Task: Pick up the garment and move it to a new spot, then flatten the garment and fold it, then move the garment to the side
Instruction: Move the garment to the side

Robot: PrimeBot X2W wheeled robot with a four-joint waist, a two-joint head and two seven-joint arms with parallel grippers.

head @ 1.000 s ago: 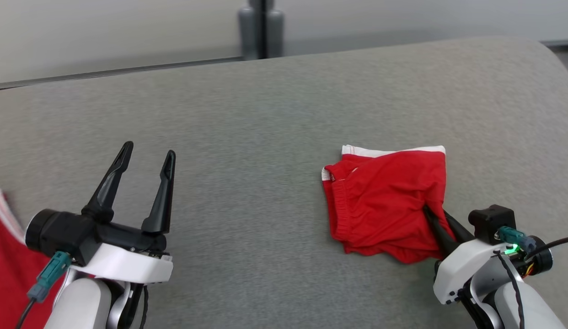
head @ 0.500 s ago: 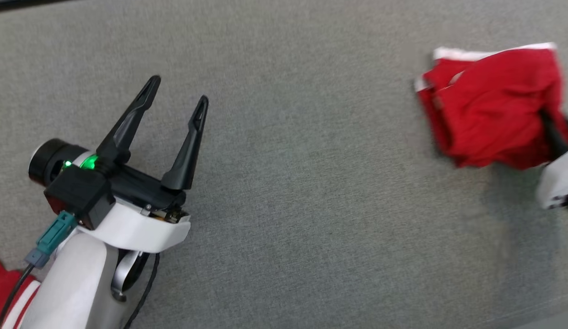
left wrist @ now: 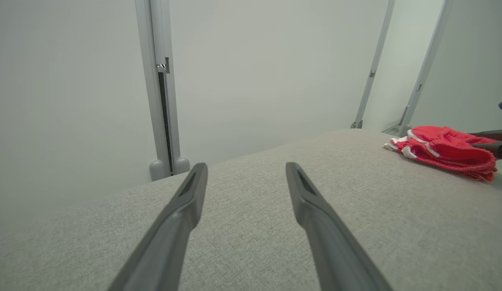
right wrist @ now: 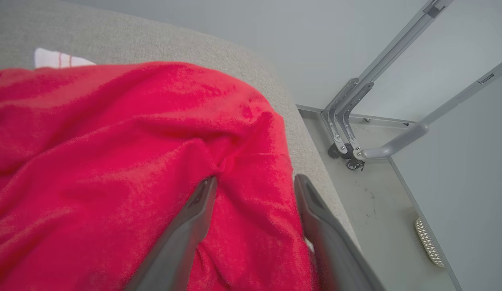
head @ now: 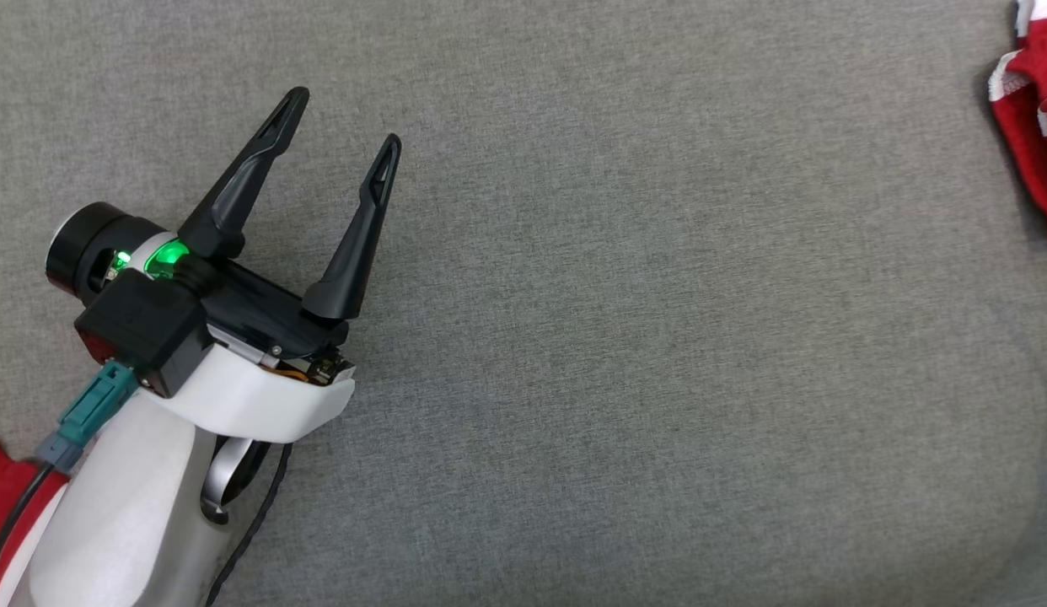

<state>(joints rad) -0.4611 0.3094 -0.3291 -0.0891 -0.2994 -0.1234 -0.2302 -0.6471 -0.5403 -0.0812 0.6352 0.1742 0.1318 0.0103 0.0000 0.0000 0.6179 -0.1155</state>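
The garment (head: pixel 1033 126) is a red piece with white trim, bunched on the grey padded table (head: pixel 625 337) at the head view's far right edge. My right gripper (right wrist: pixel 255 180) is open, its two fingers spread over the rumpled red garment (right wrist: pixel 113 153), with a ridge of cloth lying between them near the table's edge. My left gripper (head: pixel 345 116) is open and holds nothing, hovering over bare table far to the garment's left. In the left wrist view, the left gripper (left wrist: pixel 246 165) points across the table and the garment (left wrist: pixel 445 151) lies at the right.
Another red and white cloth (head: pixel 1 480) pokes in at the head view's lower left corner, beside my left forearm. The table's rounded edge (right wrist: pixel 307 153) drops to the floor just right of the garment. Metal frame posts (left wrist: pixel 160 89) stand behind the table.
The head camera has swung down, and my right hand has dragged the garment to the view's right edge. My right gripper was shut on the garment's corner and now stands open. The left gripper stays open.
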